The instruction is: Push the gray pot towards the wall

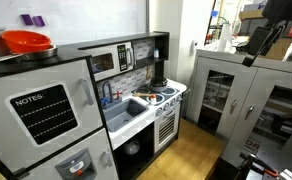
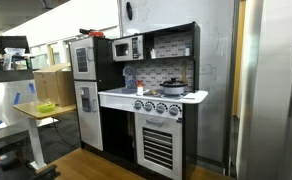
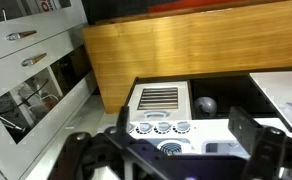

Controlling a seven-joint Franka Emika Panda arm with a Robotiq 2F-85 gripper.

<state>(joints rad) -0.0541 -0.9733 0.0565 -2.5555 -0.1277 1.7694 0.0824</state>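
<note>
The gray pot stands on the toy kitchen's stove, close in front of the wall, the tiled back panel. Both show in both exterior views, the pot below the wall. My gripper hangs high up, well off to the side of the kitchen and far from the pot. In the wrist view the gripper is open and empty, looking down on the stove front and its knobs. The pot is out of sight in that view.
A red-orange bowl sits on top of the toy fridge. A sink lies beside the stove and a toy microwave sits above. The oven door faces the wooden floor. Metal cabinets stand nearby.
</note>
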